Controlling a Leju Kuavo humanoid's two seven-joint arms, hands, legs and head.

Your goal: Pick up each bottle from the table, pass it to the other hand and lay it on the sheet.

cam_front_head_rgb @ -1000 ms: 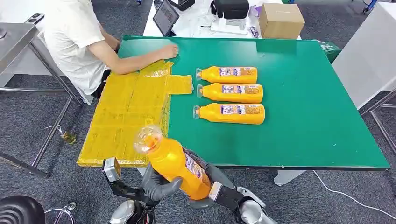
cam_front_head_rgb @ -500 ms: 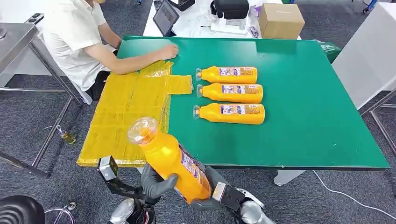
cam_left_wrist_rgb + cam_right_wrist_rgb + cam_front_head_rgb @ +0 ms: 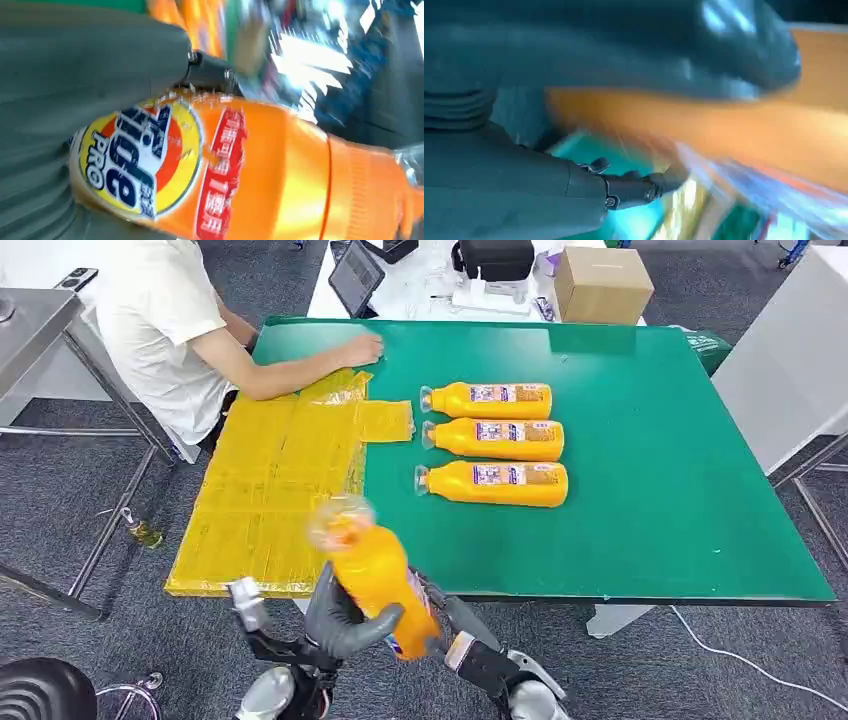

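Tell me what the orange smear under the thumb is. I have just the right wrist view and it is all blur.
Observer: It is an orange Tide bottle. The left wrist view shows its label.
Reviewer: Which hand has it?
Observer: The left hand grips its body, just off the table's near edge. The right hand is at its base, but it is open and does not grip.
Reviewer: How many are waiting?
Observer: Three bottles lie side by side on the green table. The yellow sheet has none on it.
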